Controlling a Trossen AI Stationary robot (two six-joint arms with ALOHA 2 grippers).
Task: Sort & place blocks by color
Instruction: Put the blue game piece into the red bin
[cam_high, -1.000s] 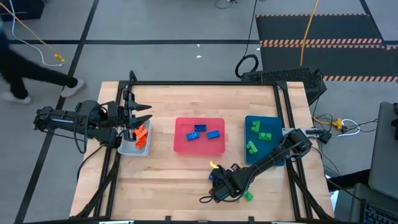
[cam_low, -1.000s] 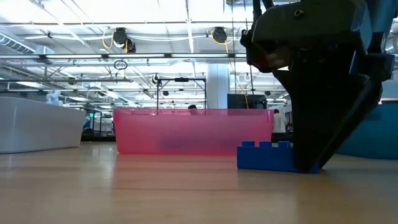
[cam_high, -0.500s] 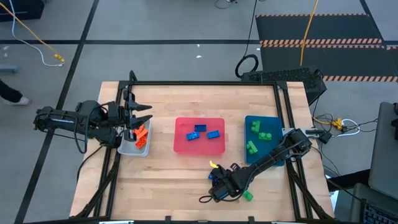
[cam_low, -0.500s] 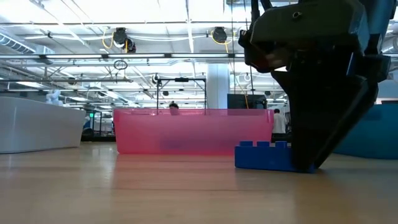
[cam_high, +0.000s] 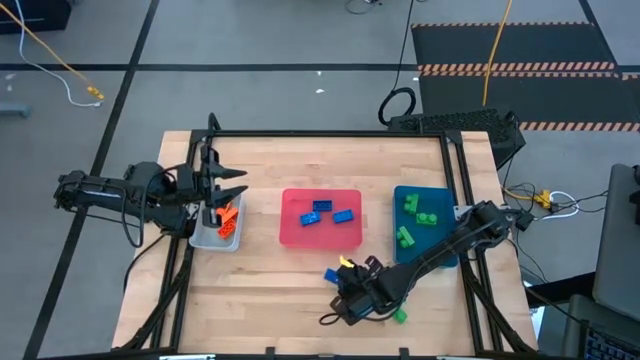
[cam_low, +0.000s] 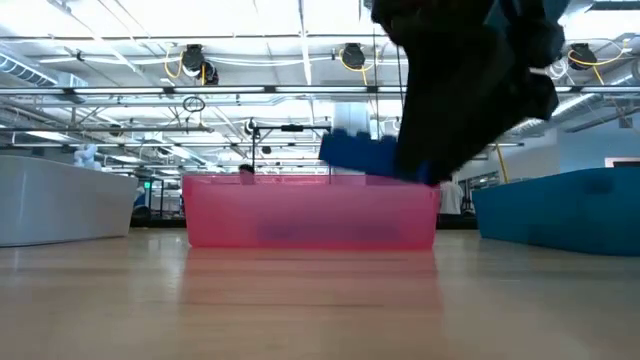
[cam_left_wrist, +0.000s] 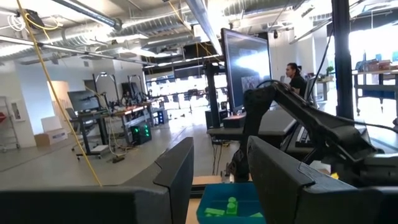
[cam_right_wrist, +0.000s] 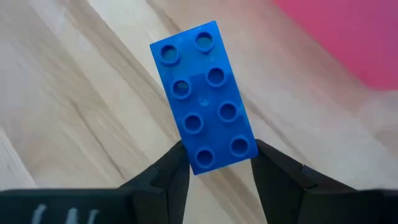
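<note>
My right gripper (cam_high: 340, 281) (cam_right_wrist: 217, 163) hangs over the table's near part, between the pink tray and the near edge, shut on a blue eight-stud block (cam_right_wrist: 204, 96) (cam_low: 360, 156) (cam_high: 332, 274). Three blue blocks (cam_high: 322, 212) lie in the pink tray (cam_high: 320, 241). Several green blocks (cam_high: 412, 220) sit in the teal tray (cam_high: 440, 198), and orange blocks (cam_high: 227, 218) in the grey tray (cam_high: 210, 240). One green block (cam_high: 399, 316) rests flat on the table beside the right arm. My left gripper (cam_high: 238, 182) (cam_left_wrist: 221, 180) hovers open over the grey tray, fingers level. My right gripper pinches the blue block between its two fingers (cam_right_wrist: 176, 169) by its two long sides at one end (cam_right_wrist: 217, 155); the rest sticks out past the fingertips. The fingers point down at a slant. The block is lifted clear of the table, nearly level, studs toward the camera.
A small yellow piece (cam_high: 347, 263) shows beside the right gripper. The three trays stand in a row across the table's middle. Bare wood (cam_high: 260, 300) lies along the near edge. Black frame rails (cam_high: 330, 133) border the table.
My right gripper has risen, lifting the blue block clear of the table to about the pink tray's rim, and has shifted a little toward the table's left. The block rested on the wood half a second ago. The left arm has kept still.
</note>
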